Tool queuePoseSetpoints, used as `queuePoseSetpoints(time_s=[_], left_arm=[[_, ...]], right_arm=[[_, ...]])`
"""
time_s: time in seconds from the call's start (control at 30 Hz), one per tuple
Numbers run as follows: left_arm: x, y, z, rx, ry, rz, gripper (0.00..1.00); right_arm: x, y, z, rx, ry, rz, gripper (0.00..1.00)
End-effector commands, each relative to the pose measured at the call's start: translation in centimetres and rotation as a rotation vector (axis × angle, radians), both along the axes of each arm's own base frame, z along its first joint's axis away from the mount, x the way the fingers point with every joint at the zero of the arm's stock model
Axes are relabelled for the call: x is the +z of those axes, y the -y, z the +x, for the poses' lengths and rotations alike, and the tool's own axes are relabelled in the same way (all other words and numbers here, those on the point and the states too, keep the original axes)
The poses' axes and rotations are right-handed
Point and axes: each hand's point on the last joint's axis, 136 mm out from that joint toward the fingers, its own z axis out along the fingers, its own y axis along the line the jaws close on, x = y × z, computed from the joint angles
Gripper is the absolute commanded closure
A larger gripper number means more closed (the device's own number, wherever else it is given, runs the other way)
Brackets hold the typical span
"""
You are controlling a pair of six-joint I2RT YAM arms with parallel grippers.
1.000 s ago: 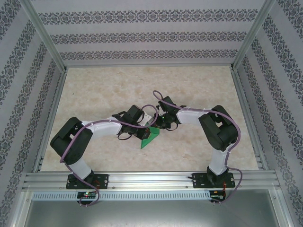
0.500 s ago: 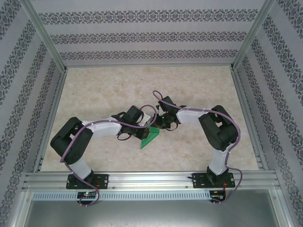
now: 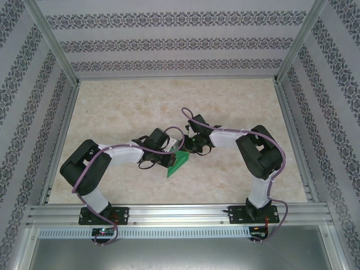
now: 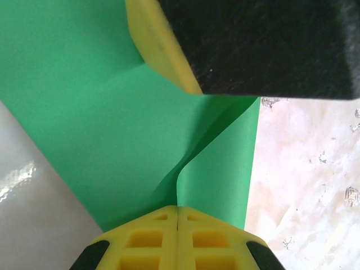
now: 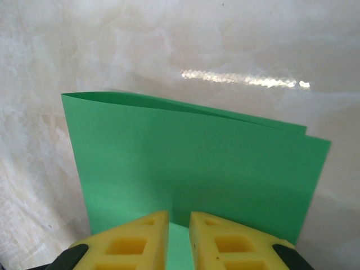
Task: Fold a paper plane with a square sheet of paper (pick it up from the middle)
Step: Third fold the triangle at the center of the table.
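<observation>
The folded green paper [image 3: 179,163] is held by the left hand, over the counter [image 3: 225,101]. The left hand [image 4: 178,211] is pressed together on a creased edge. The right hand [image 5: 179,218] is slightly open at another edge, with paper seen in its narrow gap.

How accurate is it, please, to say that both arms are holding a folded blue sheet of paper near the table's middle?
Not quite: the sheet of paper is green, not blue, as the right wrist view shows. It is folded, and only the left arm holds it near the table's middle.
</observation>
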Motion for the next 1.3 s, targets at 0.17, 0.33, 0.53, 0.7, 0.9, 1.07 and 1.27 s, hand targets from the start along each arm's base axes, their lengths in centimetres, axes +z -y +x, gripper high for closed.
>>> queuePoseSetpoints(time_s=[0.17,0.33,0.53,0.7,0.9,1.07,1.27], left_arm=[[1.5,0.4,1.8,0.0,0.07,-0.019,0.96],[0.9,0.4,1.8,-0.002,0.063,-0.006,0.96],[0.2,-0.1,1.2,0.007,0.039,0.001,0.96],[-0.1,-0.5,1.0,0.029,0.034,0.004,0.96],[0.3,-1.3,1.2,0.063,0.069,0.02,0.96],[0.0,-0.4,1.6,0.022,0.056,0.023,0.96],[-0.2,-0.1,1.8,0.003,0.057,0.027,0.95]], right_arm=[[-2.6,1.1,-0.8,-0.02,-0.056,-0.065,0.81],[-2.7,1.1,-0.8,-0.023,-0.058,-0.066,0.81],[-2.7,1.1,-0.9,-0.025,-0.059,-0.068,0.81],[-2.8,1.1,-0.7,-0.027,-0.06,-0.068,0.8],[-2.7,1.2,-0.8,-0.026,-0.058,-0.069,0.8],[-2.9,1.1,-0.8,-0.026,-0.064,-0.066,0.8],[-3.0,1.1,-0.9,-0.029,-0.066,-0.07,0.8]])
